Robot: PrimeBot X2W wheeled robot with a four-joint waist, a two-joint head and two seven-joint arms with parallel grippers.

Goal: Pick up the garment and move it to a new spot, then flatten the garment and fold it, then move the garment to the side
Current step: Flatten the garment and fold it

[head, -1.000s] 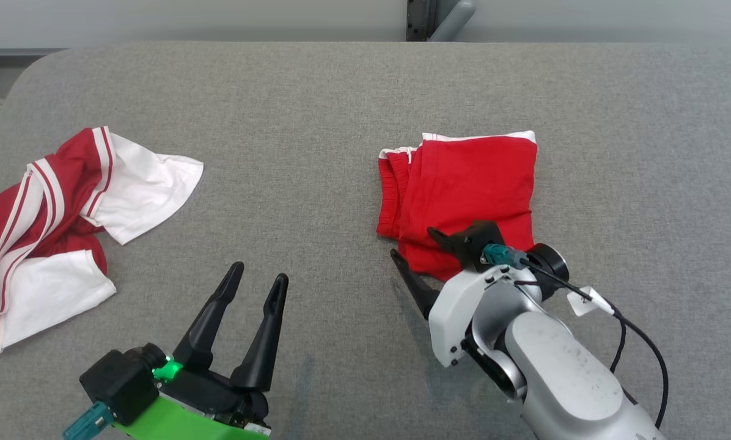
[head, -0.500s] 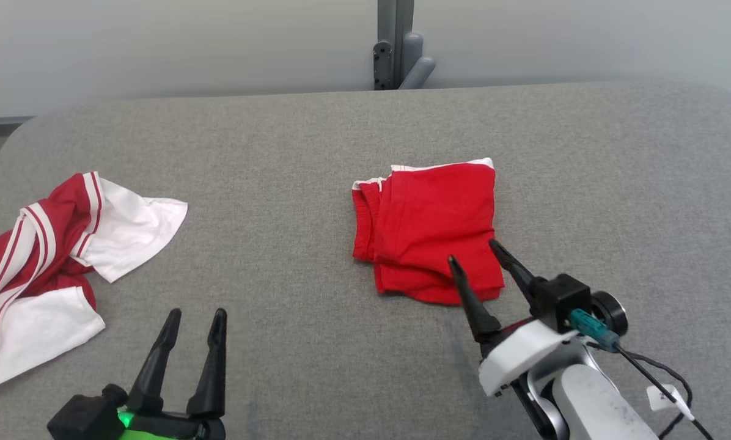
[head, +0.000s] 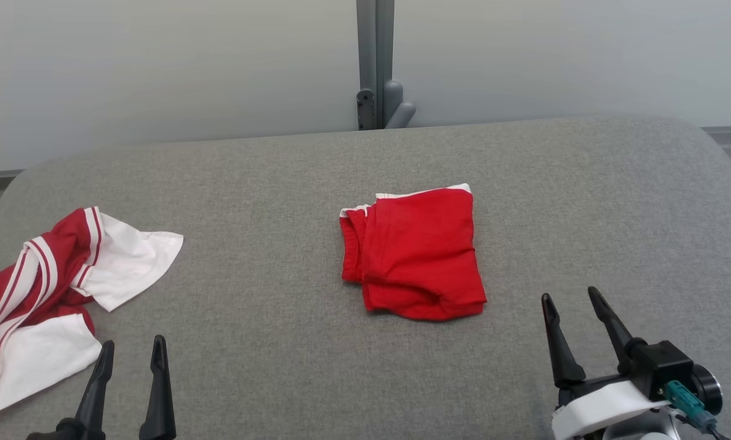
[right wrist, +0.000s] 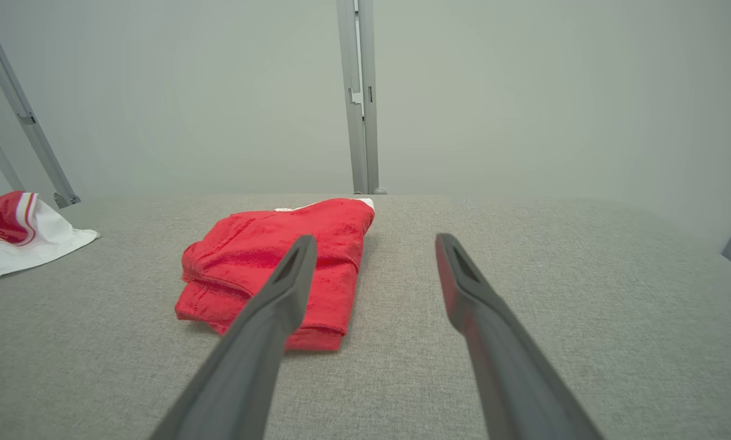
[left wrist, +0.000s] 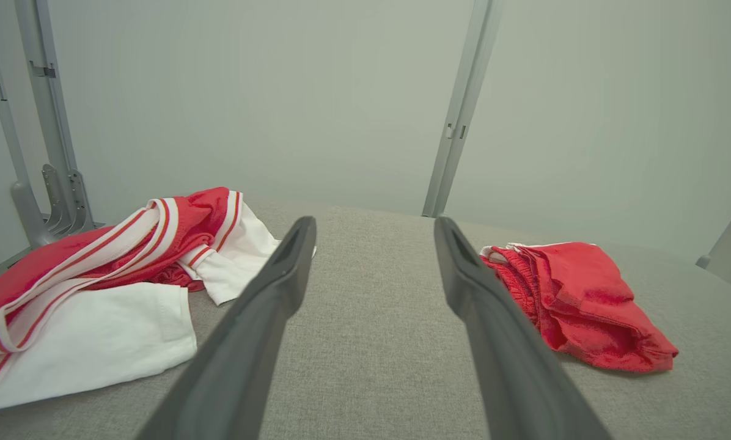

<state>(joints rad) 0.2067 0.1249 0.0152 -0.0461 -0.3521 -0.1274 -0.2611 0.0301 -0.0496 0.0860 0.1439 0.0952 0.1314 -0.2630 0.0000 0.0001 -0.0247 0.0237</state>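
- Head view: folded red shorts (head: 414,253) lie flat near the middle of the grey fabric worktop (head: 268,183), with a white trim along the edge at 12 o'clock and the gathered waistband at 9 o'clock.
- Nothing touches the shorts; both hands are well apart from them.
- The right hand (head: 569,294) sits at the 5 o'clock corner of the head view with its two dark fingers spread, pointing toward 12 o'clock and pinching nothing; the shorts lie at about 10 o'clock from it.
- The left hand (head: 133,342) sits at the 7 o'clock corner, fingers parted and empty, with the shorts at about 2 o'clock from it.
- A crumpled red-and-white jersey (head: 54,287) lies at the 9 o'clock side of the worktop, just beside the left hand and not touching it.
- A grey post (head: 374,61) stands against the pale wall (head: 157,73) beyond the edge of the worktop at 12 o'clock.
- Left wrist view: the left hand (left wrist: 373,223) is held level well above bare worktop with its fingers wide, the jersey (left wrist: 96,287) at 9 o'clock and the shorts (left wrist: 579,305) at 3 o'clock.
- Right wrist view: the right hand (right wrist: 374,240) is spread over bare worktop; the shorts (right wrist: 280,263) lie at 10 o'clock, partly behind the left-side finger, and a corner of the jersey (right wrist: 17,229) shows at the 9 o'clock edge.
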